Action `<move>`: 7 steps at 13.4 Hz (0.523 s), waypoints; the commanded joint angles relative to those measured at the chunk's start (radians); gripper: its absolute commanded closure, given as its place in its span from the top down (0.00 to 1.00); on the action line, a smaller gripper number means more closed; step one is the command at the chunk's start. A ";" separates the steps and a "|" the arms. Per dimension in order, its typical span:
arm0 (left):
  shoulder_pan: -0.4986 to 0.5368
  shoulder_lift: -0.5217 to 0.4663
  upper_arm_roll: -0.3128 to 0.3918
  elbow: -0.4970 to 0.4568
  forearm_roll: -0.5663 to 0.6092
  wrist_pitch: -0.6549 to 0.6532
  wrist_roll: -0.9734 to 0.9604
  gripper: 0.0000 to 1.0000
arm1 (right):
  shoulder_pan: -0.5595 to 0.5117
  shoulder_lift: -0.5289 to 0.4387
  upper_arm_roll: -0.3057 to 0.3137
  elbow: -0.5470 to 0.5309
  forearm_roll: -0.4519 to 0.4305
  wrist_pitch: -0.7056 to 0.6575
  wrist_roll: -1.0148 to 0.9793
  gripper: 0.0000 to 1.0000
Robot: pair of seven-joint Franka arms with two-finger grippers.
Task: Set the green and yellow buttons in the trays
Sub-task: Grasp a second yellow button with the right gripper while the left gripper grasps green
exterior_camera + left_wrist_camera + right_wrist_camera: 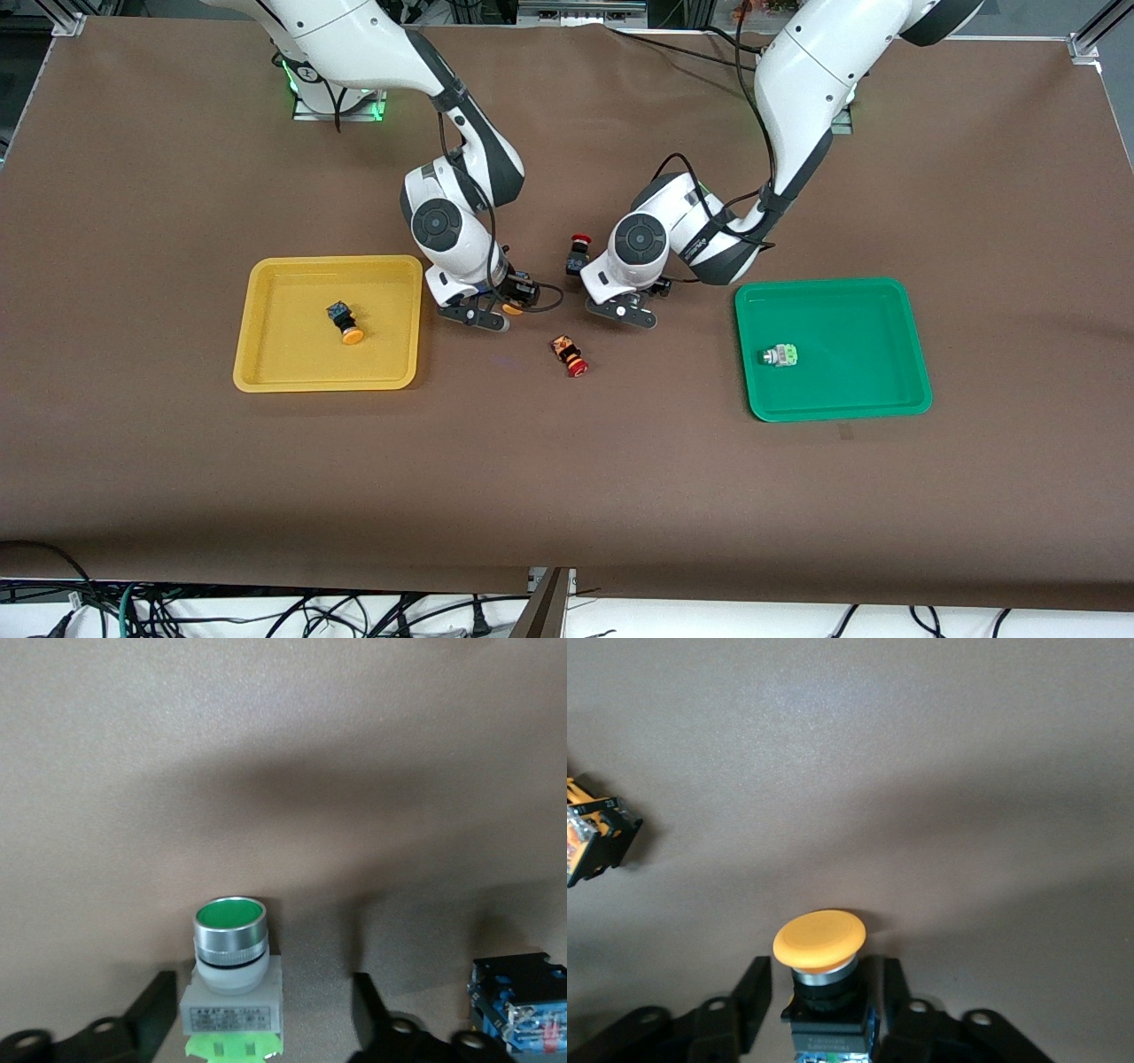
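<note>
A yellow tray holds one orange-yellow capped button. A green tray holds one pale-green button. My right gripper is low on the table beside the yellow tray. In the right wrist view the gripper is open, with narrow gaps either side of a second yellow button, whose cap shows in the front view. My left gripper is down between the trays. It is open around a second green button, hidden in the front view.
Two red-capped switches are on the table between the arms. One stands beside the left gripper, its dark body in the left wrist view. The other lies nearer the front camera and shows in the right wrist view.
</note>
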 commanded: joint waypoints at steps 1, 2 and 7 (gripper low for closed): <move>0.016 -0.040 -0.002 -0.027 0.001 0.003 0.003 0.00 | 0.000 0.003 -0.008 0.015 0.018 -0.006 -0.039 0.15; 0.020 -0.052 0.001 -0.024 0.001 -0.009 0.005 0.00 | -0.003 -0.005 -0.016 0.015 0.018 -0.030 -0.069 0.07; 0.184 -0.163 0.005 0.002 0.003 -0.254 0.176 0.00 | -0.005 -0.104 -0.199 0.027 0.014 -0.282 -0.350 0.01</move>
